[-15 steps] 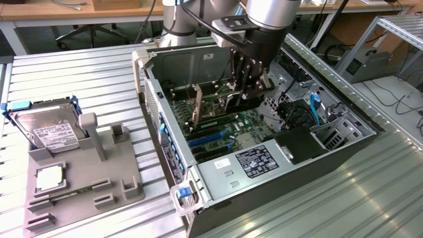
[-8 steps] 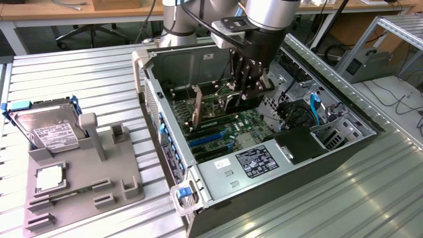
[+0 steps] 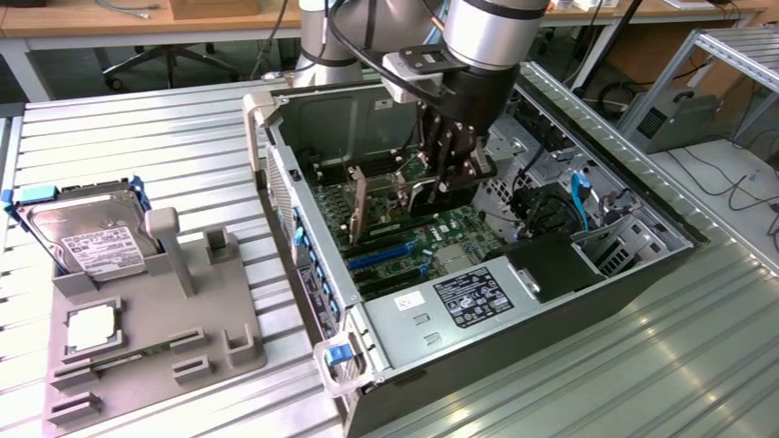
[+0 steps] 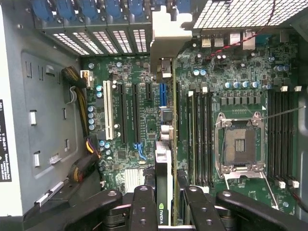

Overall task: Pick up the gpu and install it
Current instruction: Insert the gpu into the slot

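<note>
Holding the gpu [image 4: 162, 163] edge-on, the tool [image 4: 167, 204] has its fingers [image 4: 144, 207] narrowed onto the card's two flat faces. It is deep inside the open computer case [image 3: 365, 315], which lies near the middle of the counter [image 3: 146, 146]. The card stands upright over the motherboard [image 4: 240, 72], running along the blue slot [image 4: 162, 94]. Its metal bracket [image 4: 168, 38] is still short of the case's rear slot openings. Whether the card's edge has entered the slot, I cannot tell.

The likely trouble is a slight tilt or sideways offset. The contacts would then land on the slot's lip and jam, or the bracket would catch on the rear frame. The memory sticks [image 4: 199, 134] sit close beside the card, so a skewed push could strike them.
</note>
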Available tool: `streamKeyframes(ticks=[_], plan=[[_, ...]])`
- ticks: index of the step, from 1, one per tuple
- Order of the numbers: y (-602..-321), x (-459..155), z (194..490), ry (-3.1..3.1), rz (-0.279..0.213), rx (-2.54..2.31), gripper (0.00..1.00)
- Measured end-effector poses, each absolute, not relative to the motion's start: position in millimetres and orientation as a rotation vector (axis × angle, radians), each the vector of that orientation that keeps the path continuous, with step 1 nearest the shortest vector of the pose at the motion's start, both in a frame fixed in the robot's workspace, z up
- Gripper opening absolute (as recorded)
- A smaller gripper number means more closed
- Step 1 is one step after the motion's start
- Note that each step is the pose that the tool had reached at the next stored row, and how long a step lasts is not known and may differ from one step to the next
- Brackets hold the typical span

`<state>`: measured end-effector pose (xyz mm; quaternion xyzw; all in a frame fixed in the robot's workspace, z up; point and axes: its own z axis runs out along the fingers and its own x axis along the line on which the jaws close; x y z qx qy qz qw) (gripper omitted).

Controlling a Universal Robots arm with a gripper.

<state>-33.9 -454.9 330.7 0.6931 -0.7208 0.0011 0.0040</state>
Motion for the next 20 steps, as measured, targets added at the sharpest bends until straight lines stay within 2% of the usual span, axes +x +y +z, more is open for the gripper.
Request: streamKeyframes(ticks=[20], plan=[[-454.9, -40.4, 320.4, -2.259, 0.003, 2.172, 0.27]])
